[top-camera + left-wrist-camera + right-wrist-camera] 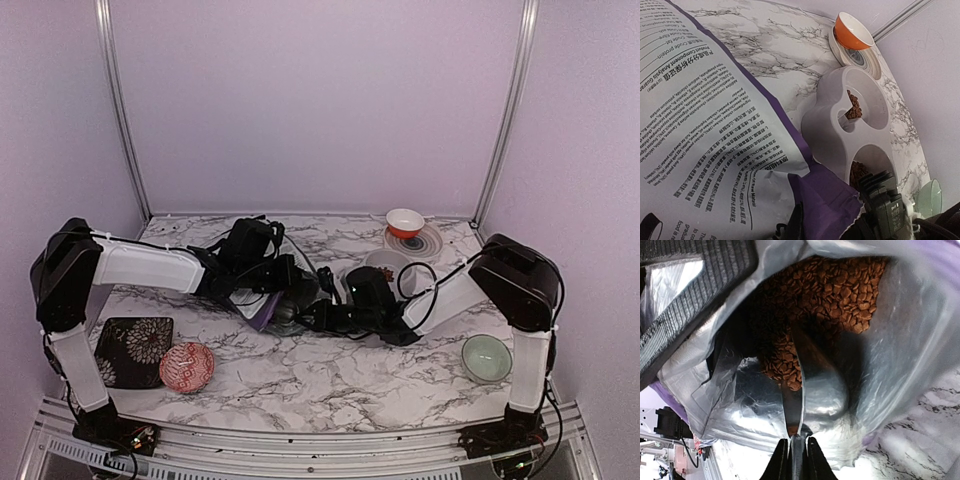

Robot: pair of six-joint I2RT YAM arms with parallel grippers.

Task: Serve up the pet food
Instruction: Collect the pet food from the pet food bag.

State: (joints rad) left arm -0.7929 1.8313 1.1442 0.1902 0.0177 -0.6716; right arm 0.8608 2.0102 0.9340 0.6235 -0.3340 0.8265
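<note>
Arms [140, 265] met over surface [330, 390] in top cam, both at purple bag [263, 316], feeder [385, 262] just beside. Left wrist cam: bag's printed side filled frame, left jaws seemingly clamped on its edge, mostly hidden; kibble [854, 107] sat in both feeder wells. Right wrist cam: right jaws clenched on metal scoop [817, 385] handle, scoop inside bag w/ more kibble.
</note>
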